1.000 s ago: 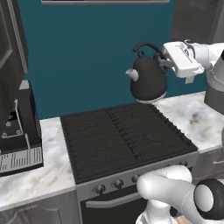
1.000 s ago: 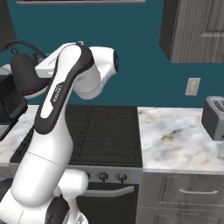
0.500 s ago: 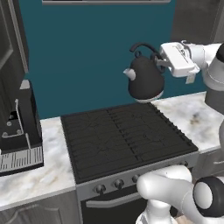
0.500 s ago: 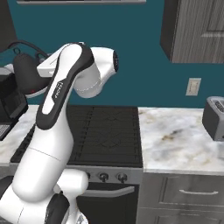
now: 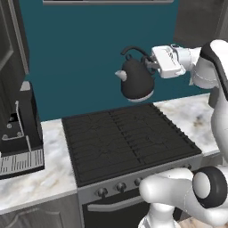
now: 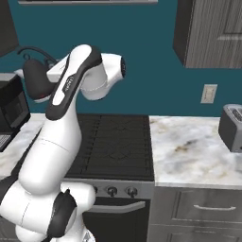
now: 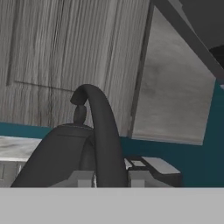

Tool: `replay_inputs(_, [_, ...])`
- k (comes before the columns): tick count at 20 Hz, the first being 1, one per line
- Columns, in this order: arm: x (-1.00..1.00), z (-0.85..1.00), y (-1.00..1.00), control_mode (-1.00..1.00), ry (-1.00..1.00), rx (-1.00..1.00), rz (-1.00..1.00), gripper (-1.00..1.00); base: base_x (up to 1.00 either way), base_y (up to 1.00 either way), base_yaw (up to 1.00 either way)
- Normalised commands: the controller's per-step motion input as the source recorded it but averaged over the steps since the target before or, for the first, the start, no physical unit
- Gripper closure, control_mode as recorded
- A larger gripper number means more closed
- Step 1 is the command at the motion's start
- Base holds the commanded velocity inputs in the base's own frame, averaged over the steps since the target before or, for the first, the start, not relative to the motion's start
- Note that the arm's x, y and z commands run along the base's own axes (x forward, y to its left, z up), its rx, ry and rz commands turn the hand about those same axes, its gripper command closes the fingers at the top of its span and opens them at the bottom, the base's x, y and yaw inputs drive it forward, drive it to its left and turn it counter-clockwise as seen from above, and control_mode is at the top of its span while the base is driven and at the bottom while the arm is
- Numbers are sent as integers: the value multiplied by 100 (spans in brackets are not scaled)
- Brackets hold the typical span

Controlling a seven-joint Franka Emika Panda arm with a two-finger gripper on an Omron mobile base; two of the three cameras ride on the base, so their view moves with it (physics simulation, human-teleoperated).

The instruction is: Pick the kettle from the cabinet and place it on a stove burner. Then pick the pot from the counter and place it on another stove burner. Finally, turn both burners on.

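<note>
Jaws clamped on the looping black handle of the kettle [image 5: 136, 81], one finger on each side of it low in the hand view. Gripper [image 5: 152, 65] in the upper right of the left base view, kettle [image 7: 74, 148] hanging from it with pale spout pointing left and pale base rim lowest. Held well above the stove burners [image 5: 124, 140], over the back edge of the cooktop, touching nothing but the fingers. Same kettle [image 6: 37, 79] at the upper left of the right base view, partly hidden behind the white arm.

Below, black grates across the centre of both base views, a row of dark round knobs [image 5: 119, 186] along the front face. Counter [image 5: 191, 113] of white marble with grey and brown veining on either side of the cooktop: a narrow strip at the right of the left base view, a wide stretch [image 6: 194, 146] at the right of the right base view. Black coffee machine [image 5: 18, 129] standing on the counter at the left edge. Toaster [image 6: 231, 127] at the far right edge on the marble, wall outlet [image 6: 208, 93] just above and left of it. Teal wall [image 5: 84, 53] behind everything. Cabinet [image 6: 212, 33] of dark grey wood grain in the upper right corner; more grey wood grain and a pale door panel [image 7: 175, 96] behind the handle in the hand view.
</note>
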Motion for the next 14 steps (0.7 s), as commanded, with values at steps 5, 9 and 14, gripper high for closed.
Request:
replay_inputs(5, [44,-27,7,-100,-1,4,0,100,0,0,0])
replay_inputs(9, [36,-25,12,-100,-9,3,0,100,0,0,0])
replay_inputs(14, [30,-30,14,-100,-6,2,0,100,0,0,0])
